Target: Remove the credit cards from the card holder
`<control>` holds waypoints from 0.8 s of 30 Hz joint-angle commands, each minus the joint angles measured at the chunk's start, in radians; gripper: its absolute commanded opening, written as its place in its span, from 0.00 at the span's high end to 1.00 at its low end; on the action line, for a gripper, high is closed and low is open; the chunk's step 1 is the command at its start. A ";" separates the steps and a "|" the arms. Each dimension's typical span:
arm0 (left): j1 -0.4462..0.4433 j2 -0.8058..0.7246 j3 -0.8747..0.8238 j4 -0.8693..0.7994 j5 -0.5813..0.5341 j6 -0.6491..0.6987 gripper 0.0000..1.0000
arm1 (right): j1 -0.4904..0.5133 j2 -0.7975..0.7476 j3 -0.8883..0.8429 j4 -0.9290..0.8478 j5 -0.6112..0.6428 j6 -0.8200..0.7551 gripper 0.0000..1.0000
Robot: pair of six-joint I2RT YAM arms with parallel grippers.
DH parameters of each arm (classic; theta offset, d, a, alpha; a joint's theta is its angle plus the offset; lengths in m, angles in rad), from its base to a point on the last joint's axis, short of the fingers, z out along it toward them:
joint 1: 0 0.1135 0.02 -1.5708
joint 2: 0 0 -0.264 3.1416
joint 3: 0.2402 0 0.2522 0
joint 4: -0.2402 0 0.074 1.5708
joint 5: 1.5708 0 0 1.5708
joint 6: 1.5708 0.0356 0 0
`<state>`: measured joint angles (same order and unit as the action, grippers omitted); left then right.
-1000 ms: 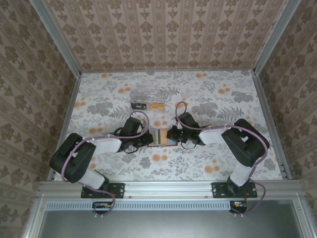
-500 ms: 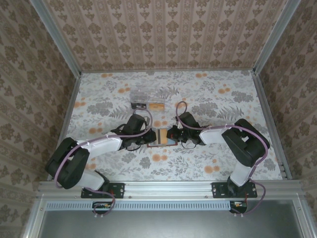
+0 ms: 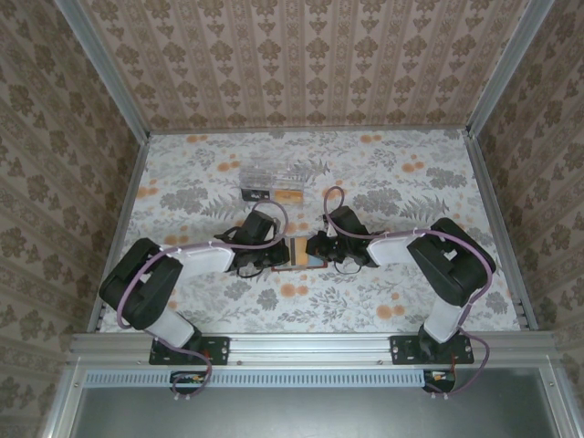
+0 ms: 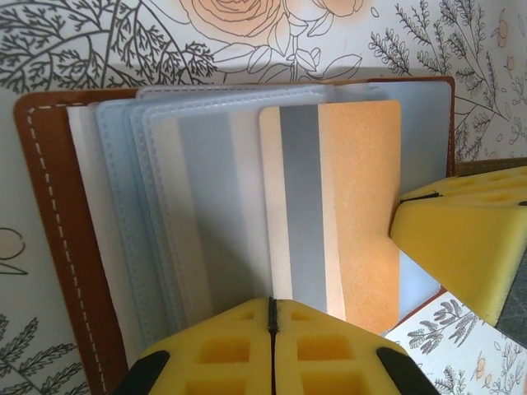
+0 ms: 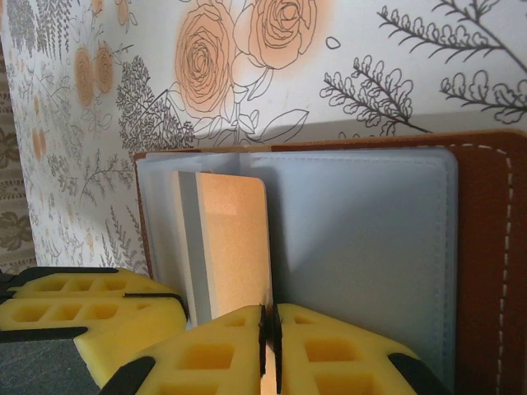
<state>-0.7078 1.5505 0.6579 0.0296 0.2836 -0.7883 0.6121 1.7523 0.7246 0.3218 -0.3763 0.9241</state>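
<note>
The card holder (image 3: pixel 302 253) is laid open on the bench (image 3: pixel 392 173). At its 9 o'clock the left pincer (image 4: pixel 272 329) is shut; its hold cannot be told. At 3 o'clock the right pincer (image 5: pixel 268 337) is slightly open at the edge of a credit card (image 5: pixel 235 239), judged stiff and slick.

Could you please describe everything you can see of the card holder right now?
The card holder lies open and flat on the floral table, between the two hands. Its cover looks like rust-brown leather with pale stitching along the rim; inside, several translucent blue-grey sleeves are fanned out. An orange card with a silver stripe lies over the sleeves. The left hand, shut, meets the sleeves' one edge; the right hand, slightly open at the card's edge, sits at the opposite side.
</note>
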 commanded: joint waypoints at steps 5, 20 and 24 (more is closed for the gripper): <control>-0.016 0.033 -0.012 -0.005 -0.006 0.006 0.96 | 0.008 0.041 0.004 0.045 -0.049 0.019 0.83; -0.022 0.027 -0.009 -0.013 -0.010 0.004 0.98 | 0.000 0.023 -0.014 0.059 -0.044 0.024 1.00; -0.019 0.016 -0.013 -0.023 -0.015 0.010 0.98 | -0.032 -0.001 -0.057 0.089 -0.059 0.025 1.00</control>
<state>-0.7189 1.5585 0.6575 0.0463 0.2756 -0.7883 0.5976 1.7683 0.7063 0.3981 -0.4129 0.9432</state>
